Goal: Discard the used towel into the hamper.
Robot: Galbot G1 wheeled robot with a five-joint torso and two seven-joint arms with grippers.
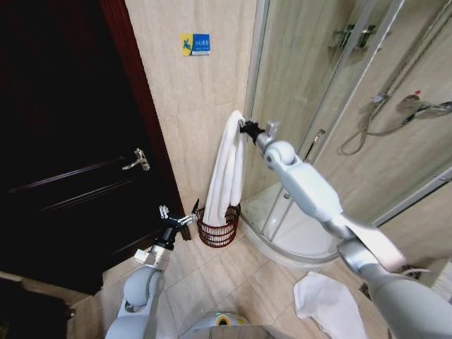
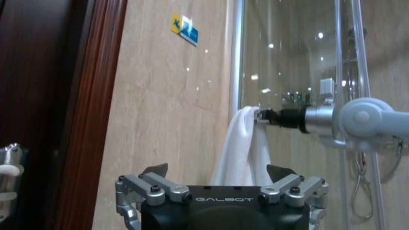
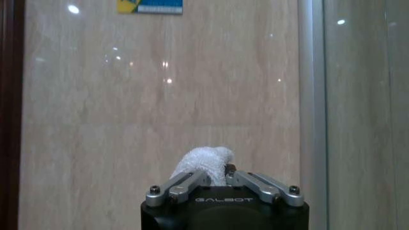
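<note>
A long white towel [image 1: 227,173] hangs straight down from my right gripper [image 1: 245,126], which is shut on its top end beside the shower frame. Its lower end dips into the hamper [image 1: 218,231], a small dark reddish-brown wire basket on the floor against the tiled wall. In the right wrist view the towel [image 3: 203,162] bulges up between the closed fingers of my right gripper [image 3: 217,176]. My left gripper [image 1: 178,219] waits low, just left of the hamper, open with nothing in it. In the left wrist view the left gripper [image 2: 217,172] faces the hanging towel [image 2: 243,148].
A dark wooden door [image 1: 63,141] with a metal handle [image 1: 138,160] stands at the left. The glass shower enclosure [image 1: 339,106] fills the right, with its raised curved base [image 1: 296,244]. Another white cloth [image 1: 326,304] lies on the floor tiles at the lower right.
</note>
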